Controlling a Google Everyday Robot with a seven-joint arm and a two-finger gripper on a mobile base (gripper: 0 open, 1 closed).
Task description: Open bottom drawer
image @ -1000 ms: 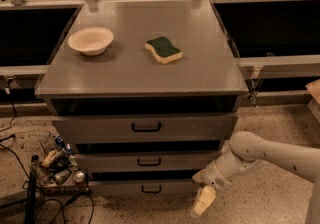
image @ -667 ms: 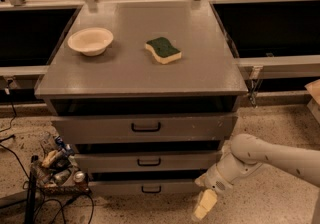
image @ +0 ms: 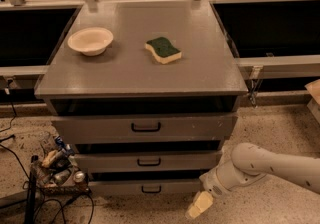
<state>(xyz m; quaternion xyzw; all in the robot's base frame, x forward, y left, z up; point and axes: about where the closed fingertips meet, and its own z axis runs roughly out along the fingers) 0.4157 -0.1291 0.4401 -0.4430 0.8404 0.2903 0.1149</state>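
Observation:
The bottom drawer (image: 125, 187) is the lowest and narrowest grey front of the cabinet, near the floor, with a small black loop handle (image: 151, 188). It looks shut, roughly in line with the middle drawer (image: 115, 160) above it. My gripper (image: 199, 205) hangs low at the end of the white arm (image: 270, 165), just right of and slightly below the bottom drawer's right end, close to the floor. It does not touch the handle and lies well to the right of it.
The top drawer (image: 100, 127) sits above the middle one. A cream bowl (image: 90, 41) and a green-and-yellow sponge (image: 163, 50) rest on the grey cabinet top (image: 210, 68). Cables and clutter (image: 55, 165) lie on the floor at the left. Speckled floor (image: 280, 123) extends to the right.
The gripper has dropped slightly near the floor. The drawers look unchanged.

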